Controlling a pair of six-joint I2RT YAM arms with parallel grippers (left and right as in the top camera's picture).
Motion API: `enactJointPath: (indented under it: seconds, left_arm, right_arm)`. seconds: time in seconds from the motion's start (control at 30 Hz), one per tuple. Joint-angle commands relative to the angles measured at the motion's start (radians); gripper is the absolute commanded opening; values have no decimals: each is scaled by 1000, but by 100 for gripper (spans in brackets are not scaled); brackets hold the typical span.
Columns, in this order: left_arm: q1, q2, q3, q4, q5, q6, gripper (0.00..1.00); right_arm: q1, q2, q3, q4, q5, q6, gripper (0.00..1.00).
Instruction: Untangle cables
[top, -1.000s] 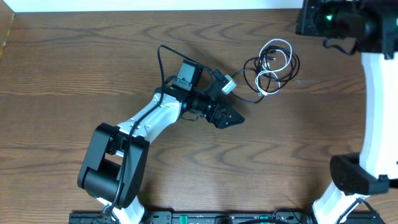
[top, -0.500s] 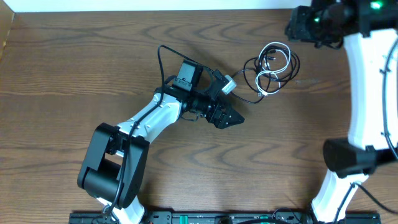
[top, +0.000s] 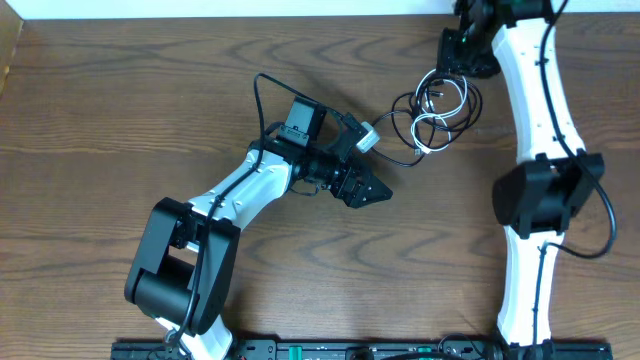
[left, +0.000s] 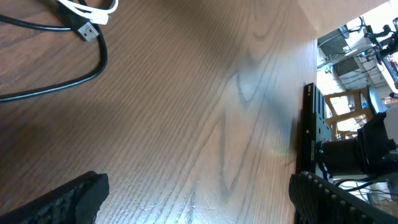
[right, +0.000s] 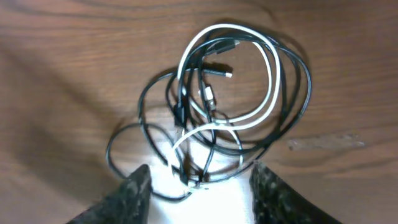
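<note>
Cables (top: 437, 108): one loose tangle of thin black and white cords on the worktop (top: 130, 90), far side, right of centre. In the right wrist view a white loop sits on top with black loops around and under it, and a few small connectors near the middle of the coil.

Right gripper (right: 199, 168): spread, pinching nothing. It hangs over the far edge of the tangle, and the outermost loops show between its fingertips. Can't tell if it touches them.

Left gripper (left: 198, 182): spread wide, only bare worktop between the fingers. Overhead puts it mid-worktop, left of the tangle and apart from it. In the left wrist view a black cord and a silver plug (left: 87, 30) sit in the top-left corner, clear of the fingers.
</note>
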Motion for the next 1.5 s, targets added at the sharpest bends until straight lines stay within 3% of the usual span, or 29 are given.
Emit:
enactJointPath:
  seconds: [0.0,0.33,0.83,1.0,1.1,1.27,1.47]
  left_arm:
    - [-1,1,7,-3,-6,10,98]
    - [-1,1,7,-35,-9,10,98]
    - [0,1,7,-36,-33,10,98]
    - [0,1,7,-36,-33,10,98]
    - [0,1,7,-37,-40,10,98]
    - [0,1,7,-47,-59,10,98]
    - [0,1,7,-58,-59,10,98]
  right_arm:
    - [-24,54,0,18,14,10,45]
    - [-76,167,0,43,4,24,40]
    - [-83,265,-6,74,2,48,41]
    - [-83,276,-8,92,-20,47,31]
    - [-84,276,-8,106,-59,39,15]
    - [-87,276,-8,146,-159,20,1]
    - [-87,276,-8,205,-351,-59,1]
